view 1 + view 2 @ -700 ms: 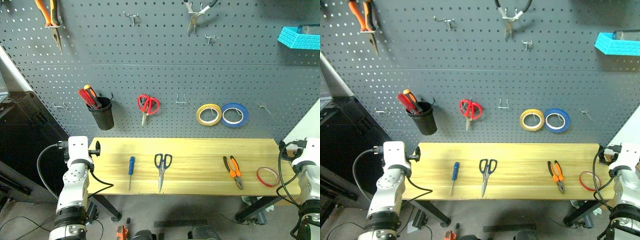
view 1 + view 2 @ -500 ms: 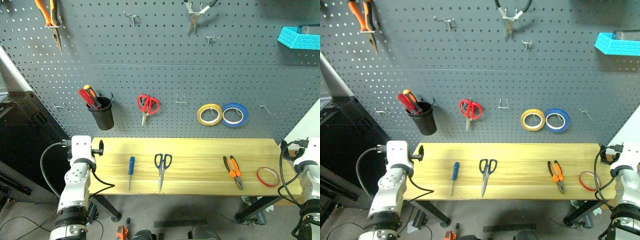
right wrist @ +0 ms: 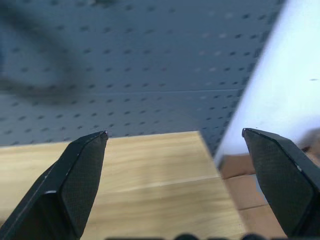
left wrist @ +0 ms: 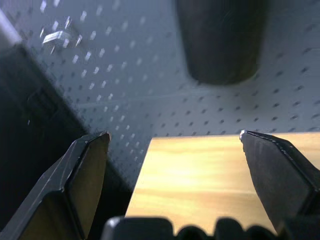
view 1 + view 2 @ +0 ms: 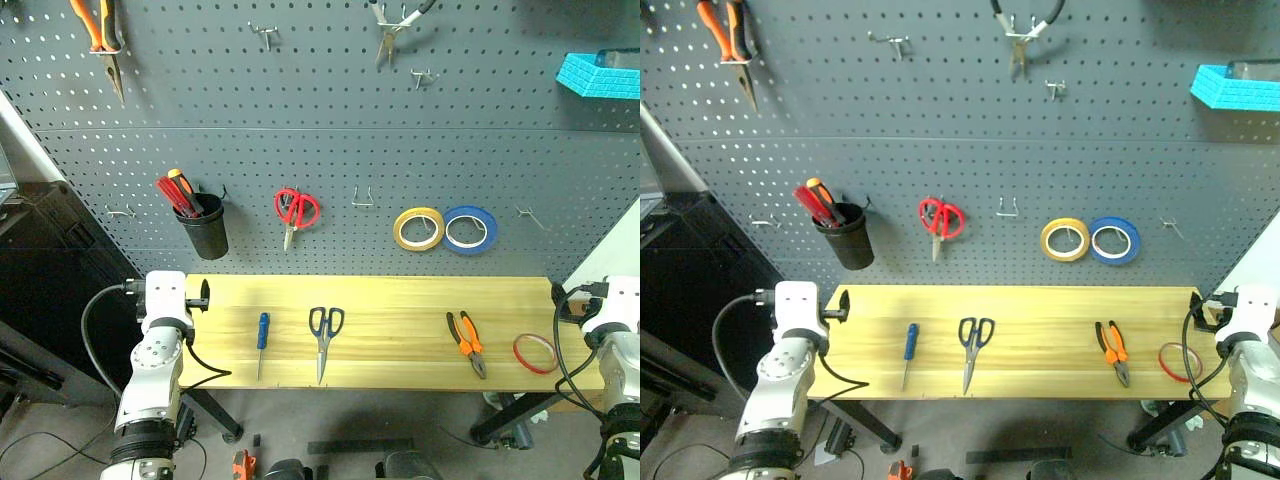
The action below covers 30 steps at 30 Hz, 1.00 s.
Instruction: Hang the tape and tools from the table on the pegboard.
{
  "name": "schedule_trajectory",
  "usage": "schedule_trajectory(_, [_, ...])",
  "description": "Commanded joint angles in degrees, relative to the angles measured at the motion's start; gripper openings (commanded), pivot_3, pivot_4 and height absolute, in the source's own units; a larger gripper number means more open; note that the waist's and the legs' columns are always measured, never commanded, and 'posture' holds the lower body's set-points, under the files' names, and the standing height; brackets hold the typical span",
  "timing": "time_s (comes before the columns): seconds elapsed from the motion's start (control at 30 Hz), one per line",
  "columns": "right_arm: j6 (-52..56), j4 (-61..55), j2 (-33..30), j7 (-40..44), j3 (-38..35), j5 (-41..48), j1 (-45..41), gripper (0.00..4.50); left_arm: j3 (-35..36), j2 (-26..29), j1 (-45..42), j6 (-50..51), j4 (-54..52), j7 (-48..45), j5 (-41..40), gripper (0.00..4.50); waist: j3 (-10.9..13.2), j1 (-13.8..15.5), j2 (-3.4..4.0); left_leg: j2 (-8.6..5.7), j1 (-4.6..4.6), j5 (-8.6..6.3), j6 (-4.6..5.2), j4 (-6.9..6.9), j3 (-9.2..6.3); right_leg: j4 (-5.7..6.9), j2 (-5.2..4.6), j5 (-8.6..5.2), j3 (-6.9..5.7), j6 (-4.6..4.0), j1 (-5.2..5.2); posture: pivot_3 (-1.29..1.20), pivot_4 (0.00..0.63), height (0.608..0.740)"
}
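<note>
On the light wood table [image 5: 400, 298] lie a small blue-handled screwdriver [image 5: 262, 336], dark-handled scissors [image 5: 323, 337], orange-and-black pliers [image 5: 466, 343] and, near the right end, a thin red tape ring [image 5: 536, 352]. The dark grey pegboard [image 5: 330, 150] rises behind the table. My left gripper [image 4: 174, 135] hovers open and empty at the table's left end, facing the pegboard. My right gripper [image 3: 175, 132] is open and empty too, just off the table's right end beside the tape.
On the pegboard hang a black cup [image 5: 203, 226] of red and orange screwdrivers, red scissors [image 5: 295, 212], a yellow roll [image 5: 418, 228], a blue roll [image 5: 469, 228], orange pliers [image 5: 105, 35] and a blue bin [image 5: 598, 75]. Bare hooks [image 5: 362, 198] stick out between them. A dark cabinet [image 5: 50, 270] stands to the left.
My left gripper has edged slightly toward the table's left end. The right hand has barely shifted. The tools and tape have not moved.
</note>
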Motion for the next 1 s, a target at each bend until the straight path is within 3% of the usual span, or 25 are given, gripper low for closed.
schedule_trajectory(0.03, [6.53, -8.34, 0.47, 1.3, 0.8, 1.98, 1.56, 4.5, -5.27, -0.92, 0.07, 2.95, -10.1, -6.31, -2.08, 4.47, 0.53, 0.07, 0.17, 0.0, -0.03, 0.0, 0.0, 0.0, 0.04, -0.04, 0.01, 0.0, 0.02, 0.0, -0.01, -0.19, 0.088, 0.74])
schedule_trajectory(0.23, [23.79, -27.4, 0.96, -0.09, 3.37, 3.69, 9.16, 4.5, -19.5, 1.53, 0.22, 17.04, -24.75, -16.99, -0.84, 4.47, 4.58, -0.08, 0.59, 0.14, -0.05, -0.06, 0.1, -0.07, 0.49, 0.0, 0.11, -0.01, 0.55, -0.01, -0.11, -0.25, 0.191, 0.74])
schedule_trajectory(0.47, [35.48, -29.16, -2.11, 0.7, 3.94, 3.5, 9.42, 4.5, -22.64, 0.39, -6.55, 22.98, -25.34, -25.4, -6.88, 4.47, 9.05, -0.53, 0.09, 0.15, -0.15, -0.15, 0.26, -0.04, 1.0, 0.02, 0.23, 0.0, 1.13, 0.03, -0.4, -0.31, 0.275, 0.74])
schedule_trajectory(0.6, [36.3, -25.79, -3.04, 2.13, 5.69, 2.37, 6.6, 4.5, -26.38, 1.96, -10.14, 19.43, -23.62, -31.36, -6.2, 4.47, 10.53, -1.01, -0.03, 0.15, -1.06, -0.18, 0.32, 0.07, 1.13, 0.07, 0.26, 0.04, 1.24, 0.08, -1.23, -0.32, 0.306, 0.74])
schedule_trajectory(0.97, [30.42, 1.07, -6.56, 9.64, 13.02, -3.7, -7.59, 4.5, -34.22, 2.29, -18.83, 16.28, -22.8, -49.1, -9.97, 4.47, 13.91, -1.97, -0.37, 0.14, -1.18, -0.27, 0.48, 0.06, 1.47, -0.02, 0.2, -0.02, 1.26, 0.18, -1.44, -0.31, 0.336, 0.74])
schedule_trajectory(1.0, [29.83, 3.52, -6.8, 10.57, 14.07, -4.56, -8.76, 4.31, -34.81, 2.04, -19.58, 15.73, -22.44, -49.73, -9.58, 4.5, 13.94, -1.97, -0.4, 0.15, -1.17, -0.29, 0.51, 0.07, 1.52, -0.02, 0.19, -0.02, 1.28, 0.18, -1.45, -0.3, 0.334, 0.74])
